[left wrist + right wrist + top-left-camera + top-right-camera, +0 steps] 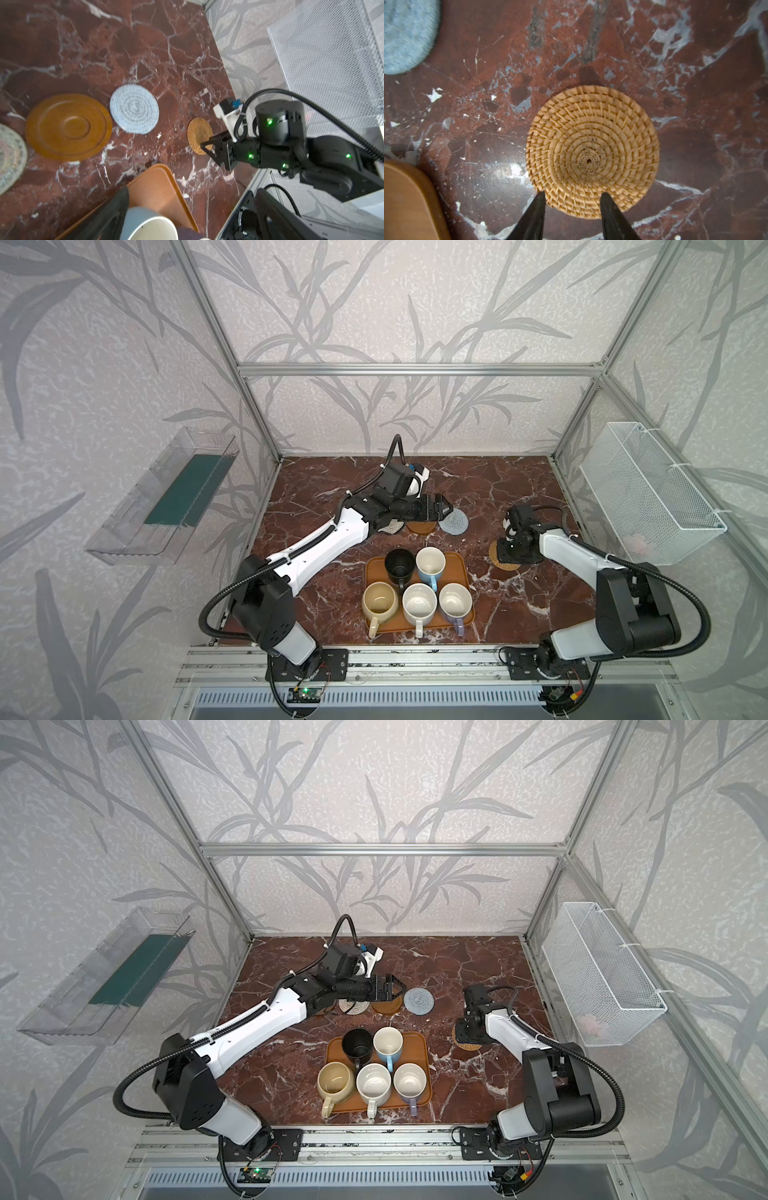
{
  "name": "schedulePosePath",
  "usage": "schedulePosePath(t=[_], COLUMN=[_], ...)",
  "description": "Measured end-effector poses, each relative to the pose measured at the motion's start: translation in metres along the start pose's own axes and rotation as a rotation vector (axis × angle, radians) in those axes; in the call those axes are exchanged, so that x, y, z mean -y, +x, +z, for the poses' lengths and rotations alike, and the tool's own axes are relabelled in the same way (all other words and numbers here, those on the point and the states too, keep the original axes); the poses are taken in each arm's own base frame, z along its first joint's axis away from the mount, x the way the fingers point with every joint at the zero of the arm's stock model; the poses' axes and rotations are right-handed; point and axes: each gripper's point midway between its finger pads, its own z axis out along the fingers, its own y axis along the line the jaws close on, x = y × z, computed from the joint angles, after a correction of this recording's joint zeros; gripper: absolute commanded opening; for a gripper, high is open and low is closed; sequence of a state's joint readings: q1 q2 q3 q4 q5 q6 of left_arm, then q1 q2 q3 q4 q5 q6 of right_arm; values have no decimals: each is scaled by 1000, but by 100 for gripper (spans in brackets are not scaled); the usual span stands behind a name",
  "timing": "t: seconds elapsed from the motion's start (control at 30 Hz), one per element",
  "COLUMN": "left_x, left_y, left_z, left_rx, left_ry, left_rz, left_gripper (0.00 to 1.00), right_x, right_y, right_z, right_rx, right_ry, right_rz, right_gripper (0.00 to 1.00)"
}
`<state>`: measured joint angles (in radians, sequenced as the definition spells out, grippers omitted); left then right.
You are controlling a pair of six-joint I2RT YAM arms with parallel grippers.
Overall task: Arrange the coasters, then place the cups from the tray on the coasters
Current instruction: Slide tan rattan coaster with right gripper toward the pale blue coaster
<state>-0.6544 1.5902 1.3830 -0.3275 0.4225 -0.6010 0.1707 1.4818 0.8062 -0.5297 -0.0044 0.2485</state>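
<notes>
Coaster arrangement: right gripper (573,194) part-closed at tan rattan coaster (591,145) rim, hold undeterminable; left gripper (445,508) released near grey-blue coaster (456,523).

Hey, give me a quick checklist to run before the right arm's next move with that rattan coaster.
1. Right gripper at the rattan coaster: ok, fingertips at its edge.
2. Coaster actually gripped: cannot tell.
3. Left gripper open and empty: ok.
4. Grey-blue coaster and brown coaster spaced for mugs: not ok, crowded.
5. Five mugs on the tray: ok.
</notes>
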Motion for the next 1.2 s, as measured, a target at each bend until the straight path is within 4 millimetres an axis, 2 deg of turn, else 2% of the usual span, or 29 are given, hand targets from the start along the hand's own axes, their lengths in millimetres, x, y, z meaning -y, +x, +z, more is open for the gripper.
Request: schedulePosePath(t=[0.13, 0.37, 0.67, 0.87, 1.2], left_x=[1, -22, -20, -19, -19], left_y=[-12, 7, 4, 3, 3], left_z=[-2, 6, 7, 7, 7], left_rx=[48, 16, 27, 31, 31], left_ry=[-9, -69, -55, -52, -52], left_rz=[2, -32, -50, -51, -51], left_gripper=[96, 96, 96, 96, 96], right_x=[0, -1, -9, -17, -37], right_y=[-2, -6, -29, -51, -85], right_z=[8, 16, 23, 30, 40], right_rx=[-22, -49, -59, -63, -65], right_ry=[11, 16, 4, -7, -26], right_rz=[-13, -15, -30, -40, -76], right_gripper=[42, 40, 38, 38, 37])
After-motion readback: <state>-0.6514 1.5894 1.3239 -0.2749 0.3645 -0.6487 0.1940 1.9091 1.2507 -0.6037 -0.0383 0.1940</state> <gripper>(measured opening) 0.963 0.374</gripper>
